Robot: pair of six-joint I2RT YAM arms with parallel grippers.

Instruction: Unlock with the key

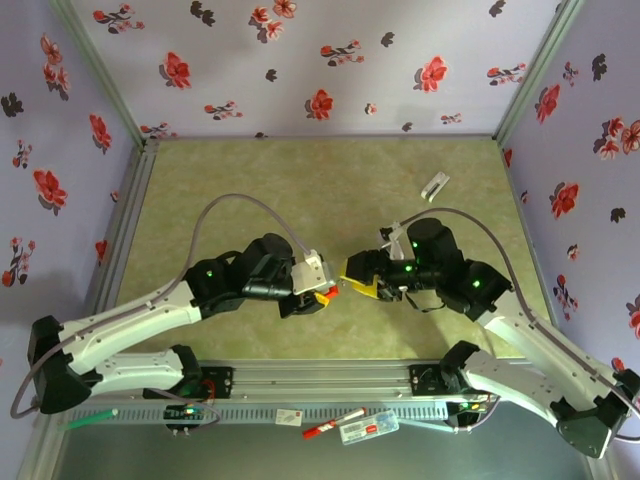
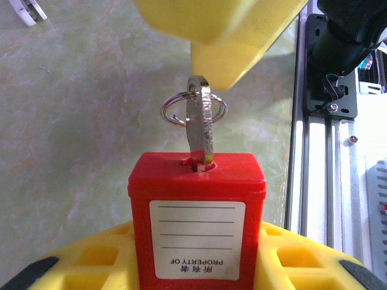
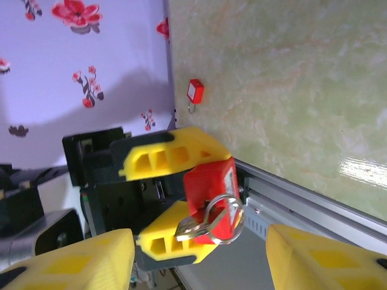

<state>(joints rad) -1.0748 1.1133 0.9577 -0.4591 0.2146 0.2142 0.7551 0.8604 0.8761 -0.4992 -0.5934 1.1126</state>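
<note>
Evidently the left claw is clamped on the red padlock, presenting its keyhole to the other arm. The key sits in that keyhole. The right claw stands apart around the key's head, probably to grip and turn it.

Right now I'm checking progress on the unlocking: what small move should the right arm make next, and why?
Probably close the right gripper on the head of the key, then turn it. The key already sits in the keyhole of the red padlock, which the left gripper clamps, while the right fingers stand apart on either side of the key, gripping nothing.
</note>
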